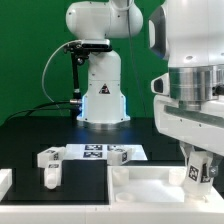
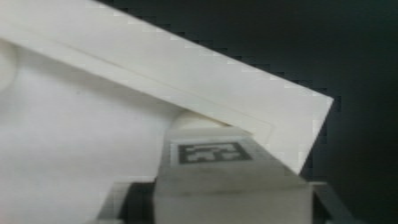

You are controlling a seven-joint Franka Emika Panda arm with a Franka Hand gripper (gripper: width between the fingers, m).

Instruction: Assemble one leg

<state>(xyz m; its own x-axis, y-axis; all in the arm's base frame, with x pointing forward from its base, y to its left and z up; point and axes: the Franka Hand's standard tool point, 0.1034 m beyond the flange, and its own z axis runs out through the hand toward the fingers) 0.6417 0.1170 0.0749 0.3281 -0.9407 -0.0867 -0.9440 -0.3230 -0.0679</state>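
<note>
My gripper (image 1: 199, 163) is at the exterior view's right, shut on a leg (image 1: 196, 176), a stubby white peg with a black-and-white tag. It holds the leg upright over the near right corner of the large white tray-shaped panel (image 1: 150, 186). In the wrist view the leg (image 2: 217, 155) sits between the jaws of my gripper (image 2: 222, 208). Its far end is against the panel's raised rim (image 2: 214, 85), close to the panel's corner. Whether the leg is seated in the panel is hidden.
The marker board (image 1: 93, 151) lies behind the panel. Loose legs lie at its ends (image 1: 48, 157) (image 1: 119, 155), and another (image 1: 52, 177) lies nearer at the left. The arm's base (image 1: 103, 95) is at the back, and a white piece (image 1: 4, 181) is at the left edge.
</note>
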